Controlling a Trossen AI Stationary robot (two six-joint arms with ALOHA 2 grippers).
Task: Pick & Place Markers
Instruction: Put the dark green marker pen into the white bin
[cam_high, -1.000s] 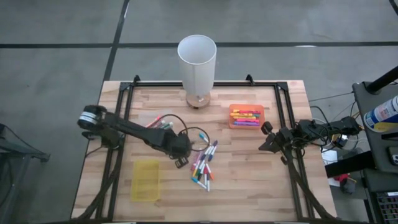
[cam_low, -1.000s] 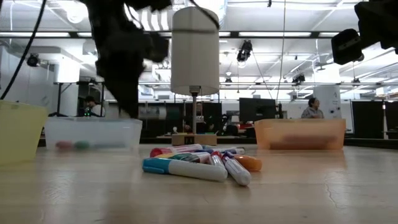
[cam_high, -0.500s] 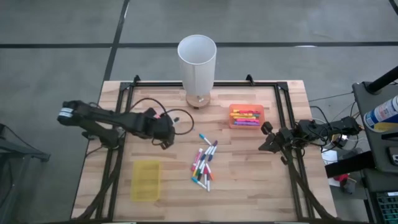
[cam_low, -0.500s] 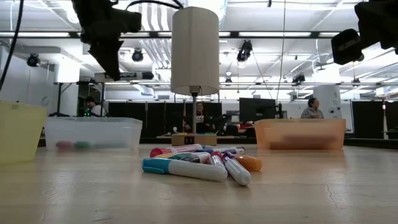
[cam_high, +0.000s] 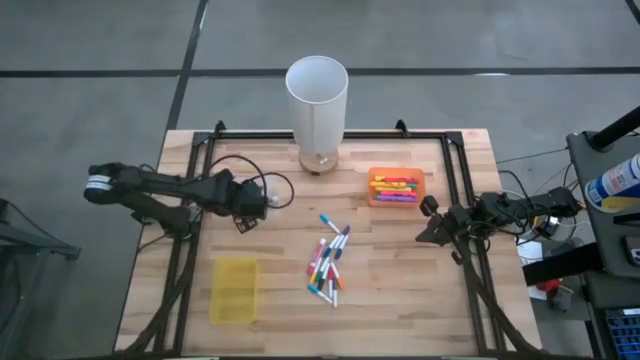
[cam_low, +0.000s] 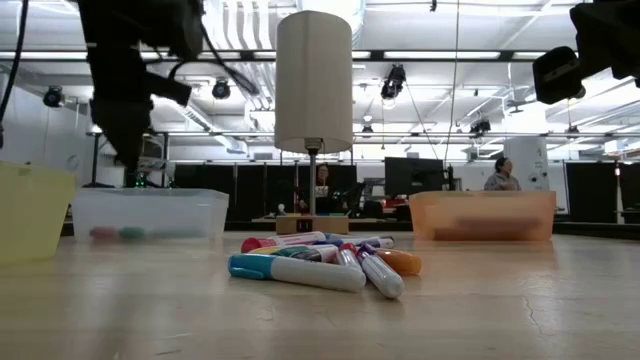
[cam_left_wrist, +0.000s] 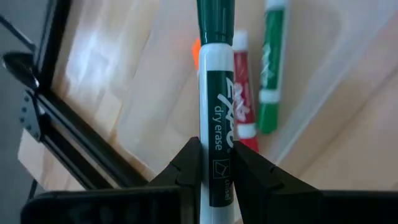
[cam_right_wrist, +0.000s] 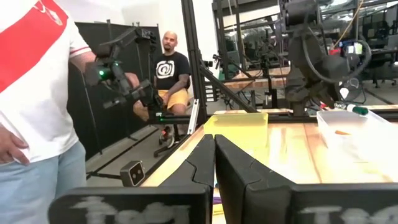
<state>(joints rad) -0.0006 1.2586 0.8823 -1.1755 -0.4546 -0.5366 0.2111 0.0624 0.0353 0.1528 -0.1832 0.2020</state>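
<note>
My left gripper (cam_high: 244, 222) hangs over the clear tray (cam_low: 150, 212) at the table's left, shut on a green marker with a white barrel (cam_left_wrist: 216, 124). A red marker (cam_left_wrist: 244, 106) and a green marker (cam_left_wrist: 270, 74) lie flat on the tray's floor under it. A pile of markers (cam_high: 328, 262) lies on the wood at mid-table. My right gripper (cam_high: 426, 226) waits shut at the right edge, touching nothing. My left gripper pinches the marker's white barrel (cam_left_wrist: 214, 171) between its two fingers, near the end away from the green cap (cam_left_wrist: 215, 18). The fingers slant steeply down, and the marker runs along them, sticking out past their tips. It is lifted clear above the tray.
A white lamp (cam_high: 317, 100) stands at the far middle. An orange tray (cam_high: 395, 187) holding markers sits at the far right, a yellow tray (cam_high: 234, 289) at the near left. Black frame rails run along both table sides. People show beyond the table in the right wrist view.
My left gripper has gone from beside the marker pile toward the table's left and far edges, tipping steeper downward, and now stands over the clear tray. It has carried the green marker with it, clear of the table.
</note>
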